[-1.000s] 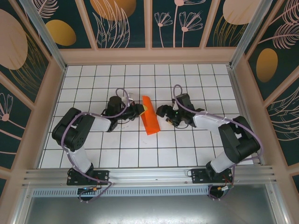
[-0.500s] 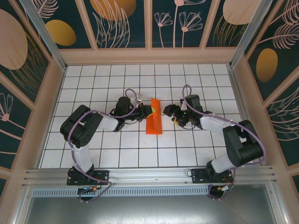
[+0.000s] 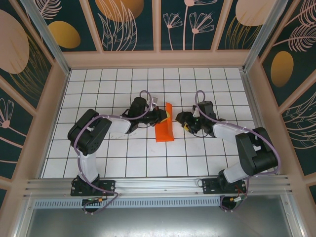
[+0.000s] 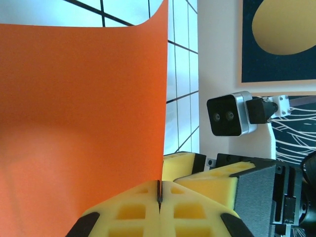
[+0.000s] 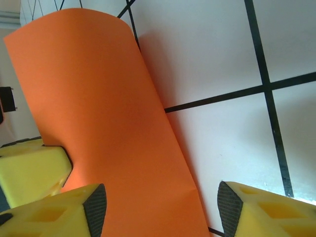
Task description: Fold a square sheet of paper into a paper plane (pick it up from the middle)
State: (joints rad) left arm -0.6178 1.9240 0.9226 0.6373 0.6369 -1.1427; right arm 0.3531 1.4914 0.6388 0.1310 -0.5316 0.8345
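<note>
This looks like a robot lab. A white table [image 3: 98, 165] with black grid lines sits inside walls [image 3: 197, 22] painted with leaves and flowers. A left arm [image 3: 86, 136] and right arm [image 3: 254, 150] are bolted to a metal rail [image 3: 158, 186] at the near edge.

The square sheet of paper [image 3: 164, 127] is plain bright orange-red, unprinted. The table [image 3: 98, 84] is white with a black grid. The left gripper [image 4: 159, 195] and the right gripper [image 5: 160, 197] have yellow foam pads with black corners. The wall [image 3: 128, 34] at twelve o'clock is dark teal with gold ovals and pale peach leaves.
</note>
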